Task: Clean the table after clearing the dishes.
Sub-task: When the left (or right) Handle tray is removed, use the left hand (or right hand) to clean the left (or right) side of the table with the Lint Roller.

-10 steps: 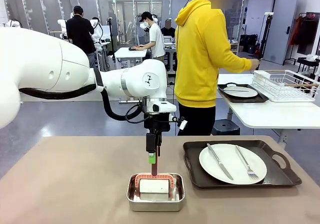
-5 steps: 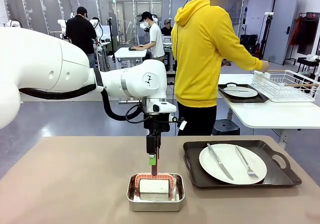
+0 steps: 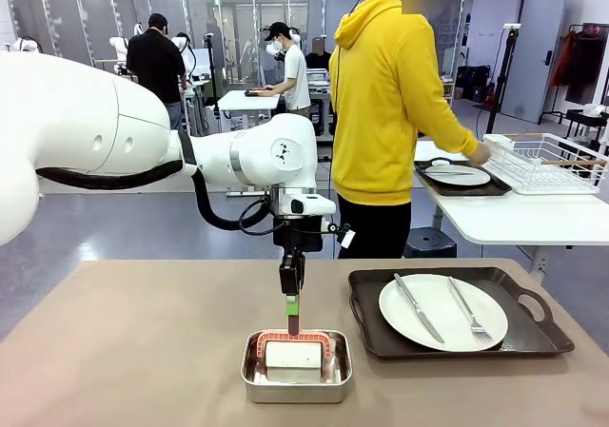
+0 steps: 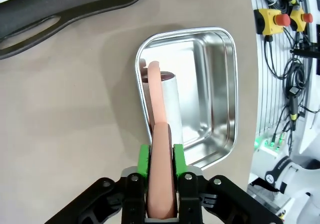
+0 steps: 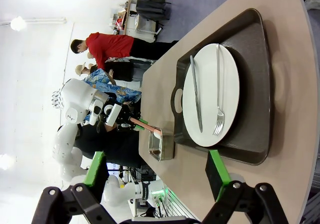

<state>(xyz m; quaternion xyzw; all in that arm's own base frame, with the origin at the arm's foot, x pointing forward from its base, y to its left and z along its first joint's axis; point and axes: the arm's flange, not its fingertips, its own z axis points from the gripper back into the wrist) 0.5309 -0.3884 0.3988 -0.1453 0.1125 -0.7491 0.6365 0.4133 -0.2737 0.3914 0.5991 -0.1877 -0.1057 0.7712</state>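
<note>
Reaches in from the left with the left arm, elbow bent, wrist pointing straight down. Holds the left gripper (image 3: 291, 299) vertical, green pads (image 4: 144, 159) clamped on a pink handle (image 4: 159, 104). Carries the right gripper (image 5: 156, 171) spread wide, fingers (image 5: 216, 171) well apart

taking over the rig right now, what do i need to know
Left gripper: shut on the salmon handle of the white roller in the steel pan.
Right gripper: open, holding nothing.
Done: first tray with its plate sits on the white side table, the person's hand at it.
Left: second tray with plate, knife and fork is on the tan table. Clear it, then wipe the table.
</note>
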